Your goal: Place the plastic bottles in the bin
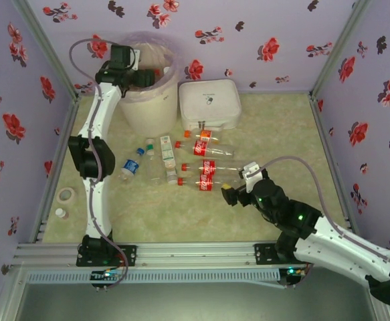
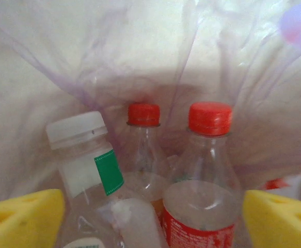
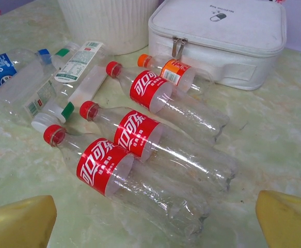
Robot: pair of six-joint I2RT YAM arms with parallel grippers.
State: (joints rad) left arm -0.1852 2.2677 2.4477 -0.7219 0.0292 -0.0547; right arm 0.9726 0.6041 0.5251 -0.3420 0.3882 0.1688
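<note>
Three plastic bottles stand inside the bin beneath the left claw, spread wide, nothing held. Right claw, wide too, faces the labelled row near the bin: straddle one mid-label, squarely.

High above and behind the arm bases, a fixed camera looks down over the whole tabletop, from the bin at the back, left of centre, to the plastic bottles lying at centre. The left wrist camera peers from very close into the bin, with the yellow fingertips of the left claw at its bottom corners. The right wrist camera looks low and slantwise across the tabletop from nearby, sharing with the overhead view the lying bottles, the bin's foot and the white case.
</note>
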